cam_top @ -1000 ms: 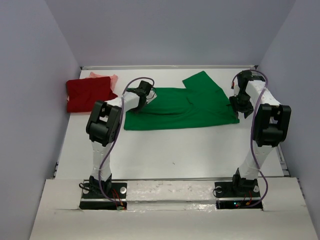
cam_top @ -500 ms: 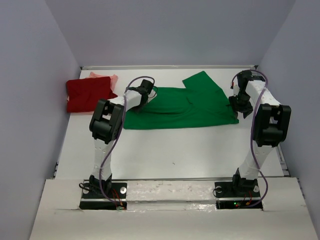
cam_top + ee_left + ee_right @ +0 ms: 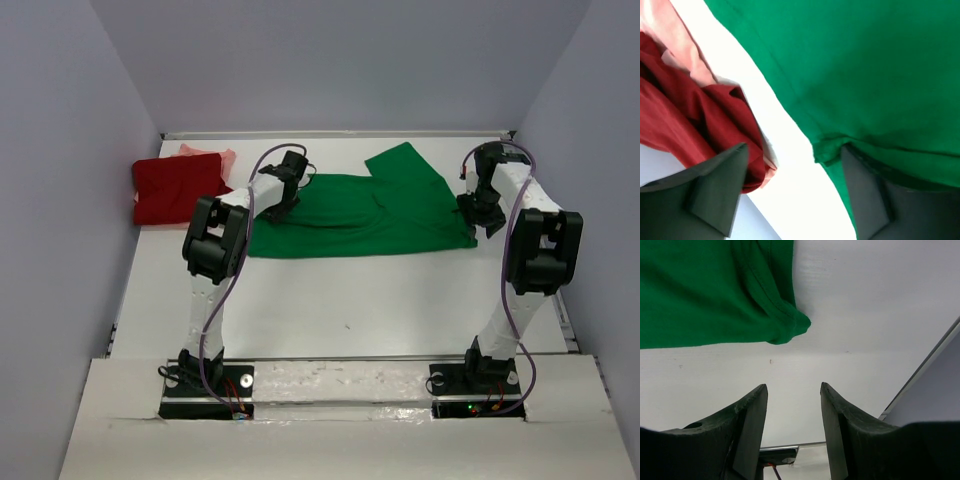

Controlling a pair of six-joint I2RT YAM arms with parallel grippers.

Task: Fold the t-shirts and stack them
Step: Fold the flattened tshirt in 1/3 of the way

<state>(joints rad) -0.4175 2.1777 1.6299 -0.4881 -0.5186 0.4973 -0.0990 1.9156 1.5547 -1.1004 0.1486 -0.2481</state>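
Table [image 3: 350, 300] lies white beyond the two arm bases, and past that the bright green t-shirt [image 3: 370, 215] is spread flat across the middle, one sleeve pointing toward the back wall. The right hand [image 3: 793, 386] hovers just off the shirt's right corner with its fingers parted and only table showing between them — it grips nothing. The left hand [image 3: 795, 150] hangs over the shirt's left edge, fingers spread wide, one above green cloth and the other toward the red, with nothing clamped. Farther left, near the side wall, the dark red t-shirt [image 3: 175, 190] lies folded — the pale salmon-pink t-shirt [image 3: 215, 155] peeks out from under its far edge.
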